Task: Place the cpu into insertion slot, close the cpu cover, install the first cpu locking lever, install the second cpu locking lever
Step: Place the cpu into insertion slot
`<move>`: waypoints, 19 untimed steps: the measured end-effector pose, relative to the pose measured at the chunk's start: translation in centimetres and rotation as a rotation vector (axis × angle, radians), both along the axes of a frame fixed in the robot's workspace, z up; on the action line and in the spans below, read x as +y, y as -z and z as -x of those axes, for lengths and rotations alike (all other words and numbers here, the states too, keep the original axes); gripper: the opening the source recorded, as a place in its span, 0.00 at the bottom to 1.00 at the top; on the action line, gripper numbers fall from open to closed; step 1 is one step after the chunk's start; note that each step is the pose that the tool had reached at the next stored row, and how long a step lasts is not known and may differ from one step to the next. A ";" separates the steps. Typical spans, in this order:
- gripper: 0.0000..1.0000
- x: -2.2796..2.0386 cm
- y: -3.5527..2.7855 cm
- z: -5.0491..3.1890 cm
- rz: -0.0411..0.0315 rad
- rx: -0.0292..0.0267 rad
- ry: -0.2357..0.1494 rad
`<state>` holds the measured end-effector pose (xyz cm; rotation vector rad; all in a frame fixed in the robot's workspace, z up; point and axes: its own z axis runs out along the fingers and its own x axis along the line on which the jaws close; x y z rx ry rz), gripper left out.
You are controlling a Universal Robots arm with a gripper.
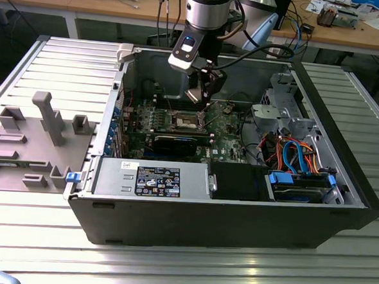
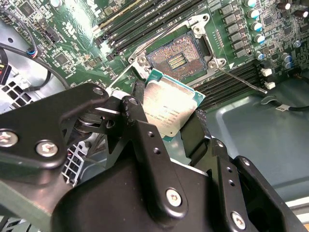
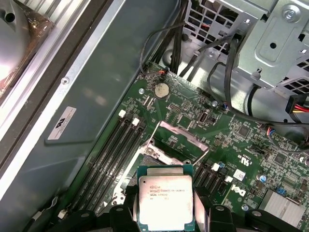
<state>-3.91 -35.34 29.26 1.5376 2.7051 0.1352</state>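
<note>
A ribbed metal table (image 1: pixel 169 269) bears an open computer case (image 1: pixel 223 222) and a grey fixture (image 1: pixel 28 142) beside it

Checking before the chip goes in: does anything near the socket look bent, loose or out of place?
Nothing stands out. The hand holds the cpu by its edges above the bare slot, and the cover stands open.

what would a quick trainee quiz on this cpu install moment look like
1. True or false: the cpu sits in the insertion slot.
2. Fill in: the cpu cover stands ____.
3. The gripper is: A open, B shut on the cpu, C shut on the cpu cover.
Key: 1 false, it is held above the bare slot; 2 open; 3 B.
</note>
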 end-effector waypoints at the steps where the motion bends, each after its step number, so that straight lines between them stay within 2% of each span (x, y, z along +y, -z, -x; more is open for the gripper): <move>1: 0.55 0.00 0.00 0.00 0.0000 0.0000 0.001; 19: 0.55 0.00 0.01 0.00 0.0000 0.0000 0.026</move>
